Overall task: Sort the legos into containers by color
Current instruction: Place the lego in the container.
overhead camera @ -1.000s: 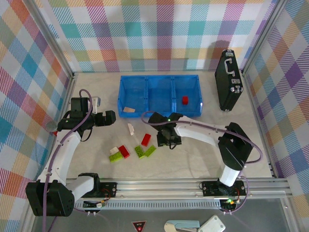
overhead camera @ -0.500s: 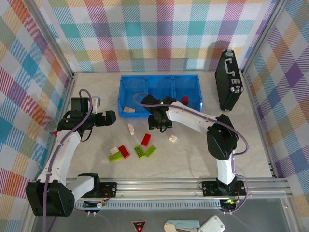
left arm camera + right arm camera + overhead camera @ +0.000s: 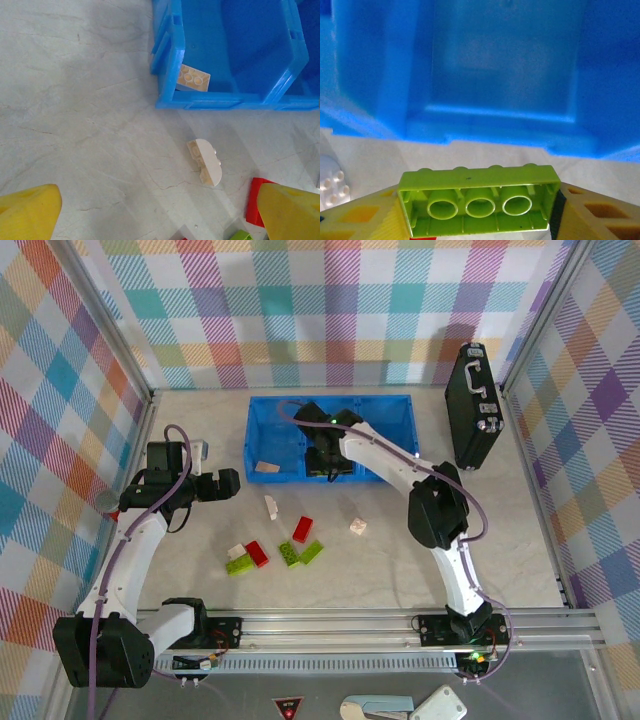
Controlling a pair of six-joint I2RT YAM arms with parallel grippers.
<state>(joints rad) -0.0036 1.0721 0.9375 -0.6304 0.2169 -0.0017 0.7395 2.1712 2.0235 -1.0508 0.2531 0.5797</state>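
Right tool (image 3: 479, 216) clamped on lime green brick (image 3: 479, 200) by its short ends, at near wall of blue tray (image 3: 500, 131), facing the middle compartment. Brick looks light, stiff, slick plastic, so an end grip may pivot. Left tool (image 3: 159, 215) apart, empty, left of tray. Loose bricks (image 3: 302, 528) in front of tray.

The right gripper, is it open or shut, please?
Part open: the right gripper clamps a lime green brick between its yellow fingers.
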